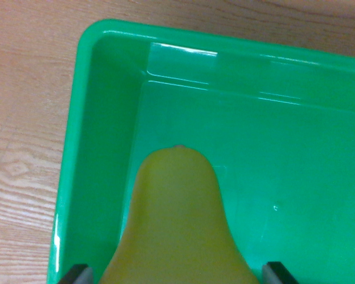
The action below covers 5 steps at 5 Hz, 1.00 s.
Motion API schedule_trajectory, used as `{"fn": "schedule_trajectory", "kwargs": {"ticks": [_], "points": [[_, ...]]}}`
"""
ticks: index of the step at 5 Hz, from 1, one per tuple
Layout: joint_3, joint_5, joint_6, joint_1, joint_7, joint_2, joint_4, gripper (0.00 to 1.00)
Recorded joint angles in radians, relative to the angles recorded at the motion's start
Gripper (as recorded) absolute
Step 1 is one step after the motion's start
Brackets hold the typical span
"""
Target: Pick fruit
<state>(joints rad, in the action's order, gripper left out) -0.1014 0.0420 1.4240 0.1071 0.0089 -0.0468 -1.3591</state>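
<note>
hovering claw (176,273), pear (176,219) between fingers

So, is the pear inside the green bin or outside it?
Outside it, held above the bin. The pear sits between the fingertips, framed by the bin floor; it is lifted.

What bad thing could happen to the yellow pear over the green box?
The pear sits between the gripper's fingers, but only their tips show, so I cannot tell how firmly it is held; its smooth, tapering skin might slip. It also sits near the green bin's wall on the wrist view's left, so it might bump the wall or rim. It is lifted off the bin floor.
</note>
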Motion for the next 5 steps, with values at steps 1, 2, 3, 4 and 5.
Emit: {"fn": "schedule_trajectory", "kwargs": {"ticks": [1,2,3,4,5], "points": [[0.000,0.0000,0.000,0.0000,0.000,0.000,0.000,1.00],[0.000,0.0009,0.036,-0.0006,0.000,0.014,-0.023,1.00],[0.000,0.0009,0.036,-0.0006,0.000,0.014,-0.023,1.00],[0.000,0.0016,0.065,-0.0011,0.001,0.024,-0.041,1.00],[0.000,0.0016,0.065,-0.0011,0.001,0.024,-0.041,1.00]]}}
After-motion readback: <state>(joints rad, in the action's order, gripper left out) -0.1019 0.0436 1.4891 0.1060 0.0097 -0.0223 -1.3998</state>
